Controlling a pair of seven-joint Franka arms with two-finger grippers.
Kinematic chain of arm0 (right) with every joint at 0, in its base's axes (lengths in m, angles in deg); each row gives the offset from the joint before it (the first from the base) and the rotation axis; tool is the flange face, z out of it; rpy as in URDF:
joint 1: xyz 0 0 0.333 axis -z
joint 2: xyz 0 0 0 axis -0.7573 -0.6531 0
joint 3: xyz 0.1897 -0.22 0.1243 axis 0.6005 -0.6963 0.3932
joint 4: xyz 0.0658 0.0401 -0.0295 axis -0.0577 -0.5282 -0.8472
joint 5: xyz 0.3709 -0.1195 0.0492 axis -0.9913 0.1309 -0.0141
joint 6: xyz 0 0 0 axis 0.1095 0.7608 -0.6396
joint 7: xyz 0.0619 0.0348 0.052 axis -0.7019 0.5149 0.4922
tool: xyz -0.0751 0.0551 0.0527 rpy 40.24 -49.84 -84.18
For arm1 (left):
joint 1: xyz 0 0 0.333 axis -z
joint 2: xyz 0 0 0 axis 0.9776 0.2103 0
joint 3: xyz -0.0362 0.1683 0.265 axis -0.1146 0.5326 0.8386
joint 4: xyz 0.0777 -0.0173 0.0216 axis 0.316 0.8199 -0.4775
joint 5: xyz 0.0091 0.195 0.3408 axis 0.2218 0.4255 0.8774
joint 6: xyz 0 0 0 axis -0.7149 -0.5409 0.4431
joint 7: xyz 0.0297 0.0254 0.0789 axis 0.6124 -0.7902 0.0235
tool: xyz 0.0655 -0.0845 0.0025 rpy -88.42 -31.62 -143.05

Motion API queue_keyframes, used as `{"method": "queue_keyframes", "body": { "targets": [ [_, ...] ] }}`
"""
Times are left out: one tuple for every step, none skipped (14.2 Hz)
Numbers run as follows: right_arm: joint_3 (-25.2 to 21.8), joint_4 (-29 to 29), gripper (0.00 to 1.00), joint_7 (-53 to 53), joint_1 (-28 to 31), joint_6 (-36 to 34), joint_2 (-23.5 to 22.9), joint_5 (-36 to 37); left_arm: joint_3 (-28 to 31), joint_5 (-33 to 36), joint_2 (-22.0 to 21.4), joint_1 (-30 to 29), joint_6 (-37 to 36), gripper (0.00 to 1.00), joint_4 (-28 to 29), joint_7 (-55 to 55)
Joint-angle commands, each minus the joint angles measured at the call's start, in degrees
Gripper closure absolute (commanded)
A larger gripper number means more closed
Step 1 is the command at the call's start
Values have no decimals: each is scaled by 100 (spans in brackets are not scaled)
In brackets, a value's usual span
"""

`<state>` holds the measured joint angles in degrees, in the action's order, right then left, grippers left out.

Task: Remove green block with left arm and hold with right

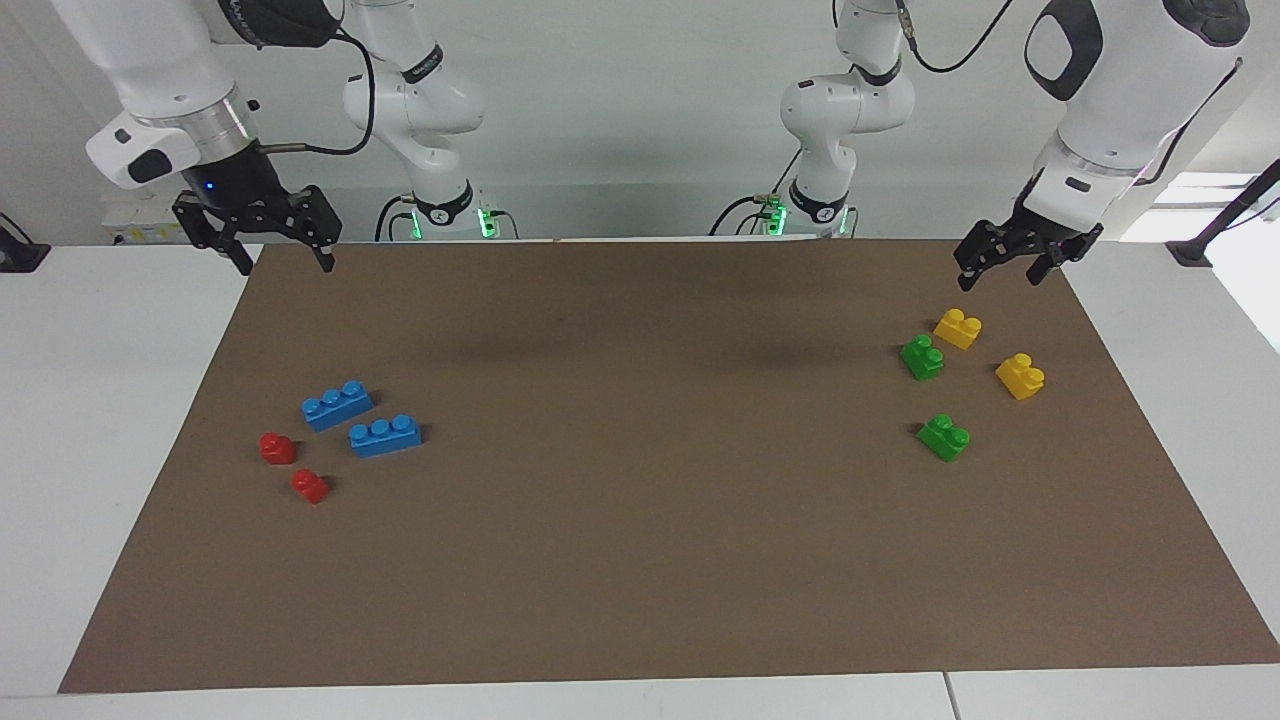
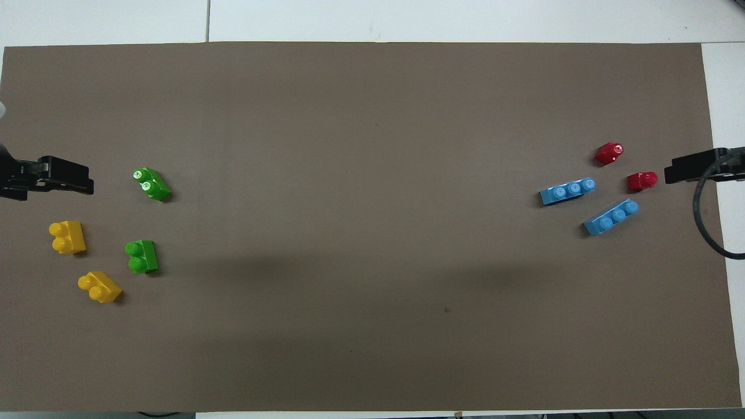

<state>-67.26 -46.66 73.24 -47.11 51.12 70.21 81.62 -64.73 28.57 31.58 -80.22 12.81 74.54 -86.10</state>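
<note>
Two green two-stud bricks lie on the brown mat toward the left arm's end. The brighter one, the green block (image 1: 944, 437) (image 2: 151, 184), lies farther from the robots than the darker green brick (image 1: 922, 357) (image 2: 141, 256). My left gripper (image 1: 1000, 279) (image 2: 87, 183) hangs open and empty above the mat's edge, near the yellow bricks and apart from both green ones. At the other end of the table my right gripper (image 1: 285, 267) (image 2: 669, 170) hangs open and empty over the mat's side edge.
Two yellow bricks (image 1: 957, 328) (image 1: 1020, 376) lie beside the green ones. Toward the right arm's end lie two blue three-stud bricks (image 1: 337, 404) (image 1: 385, 436) and two small red bricks (image 1: 278, 447) (image 1: 311, 486). A cable loop (image 2: 707, 215) hangs at the right gripper.
</note>
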Motion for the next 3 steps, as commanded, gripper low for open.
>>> {"method": "queue_keyframes", "body": {
  "targets": [
    [-40,138,0,54,-45,-199,-46,104,69,-68,-138,78,-17,0,98,-15],
    [-40,138,0,54,-45,-199,-46,104,69,-68,-138,69,-17,0,98,-15],
    [-40,138,0,54,-45,-199,-46,113,69,-68,-138,78,-17,0,98,-15]
  ]
}}
